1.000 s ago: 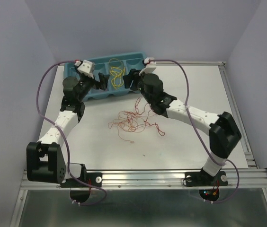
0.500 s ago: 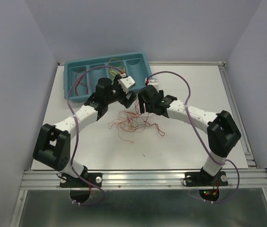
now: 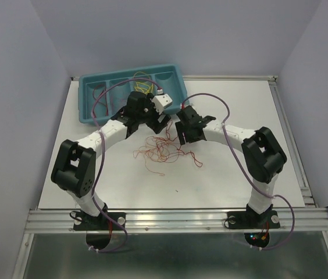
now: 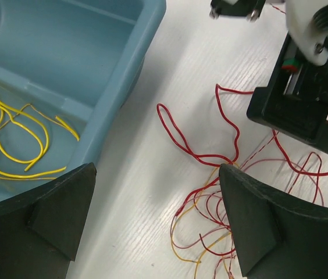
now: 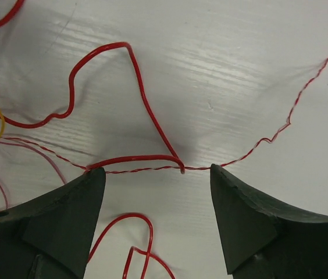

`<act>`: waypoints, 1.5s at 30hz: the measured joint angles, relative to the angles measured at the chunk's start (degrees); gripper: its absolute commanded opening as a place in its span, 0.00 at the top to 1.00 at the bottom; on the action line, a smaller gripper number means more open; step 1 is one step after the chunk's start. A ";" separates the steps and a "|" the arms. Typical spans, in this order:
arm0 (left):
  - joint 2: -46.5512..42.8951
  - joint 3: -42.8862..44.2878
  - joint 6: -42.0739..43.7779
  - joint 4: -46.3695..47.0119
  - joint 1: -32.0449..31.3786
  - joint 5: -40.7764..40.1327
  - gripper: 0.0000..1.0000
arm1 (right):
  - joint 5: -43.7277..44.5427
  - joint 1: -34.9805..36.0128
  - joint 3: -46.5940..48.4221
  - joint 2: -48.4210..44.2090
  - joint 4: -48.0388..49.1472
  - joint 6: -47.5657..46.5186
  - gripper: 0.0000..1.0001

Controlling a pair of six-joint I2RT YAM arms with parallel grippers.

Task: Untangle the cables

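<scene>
Both jaws stand apart, nothing clamped: my right gripper [image 5: 155, 177] straddles a thin red wire [image 5: 146, 99], and my left gripper [image 4: 156, 174] hovers beside it. The tangle of hair-thin red and orange cables [image 3: 164, 150] sits mid white tabletop [image 3: 239, 174]. Some yellow wires [image 4: 13, 145] lie in the far-left teal plastic tray [image 3: 85, 113], so I judge most remains.

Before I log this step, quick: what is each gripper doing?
Left gripper: open, holding nothing.
Right gripper: open above a red wire, not gripping it.
</scene>
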 measured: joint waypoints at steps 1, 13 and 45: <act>0.00 0.07 0.11 -0.17 0.00 -0.09 0.01 | -0.90 -0.13 0.00 0.66 0.00 -0.81 0.26; -4.55 0.04 0.15 -1.49 1.27 1.88 0.01 | -4.68 -0.55 -0.63 1.14 3.28 -8.66 1.00; -6.64 -9.77 3.61 6.05 -1.95 26.29 0.01 | -13.31 -0.76 -41.81 -74.40 42.77 -2.67 0.99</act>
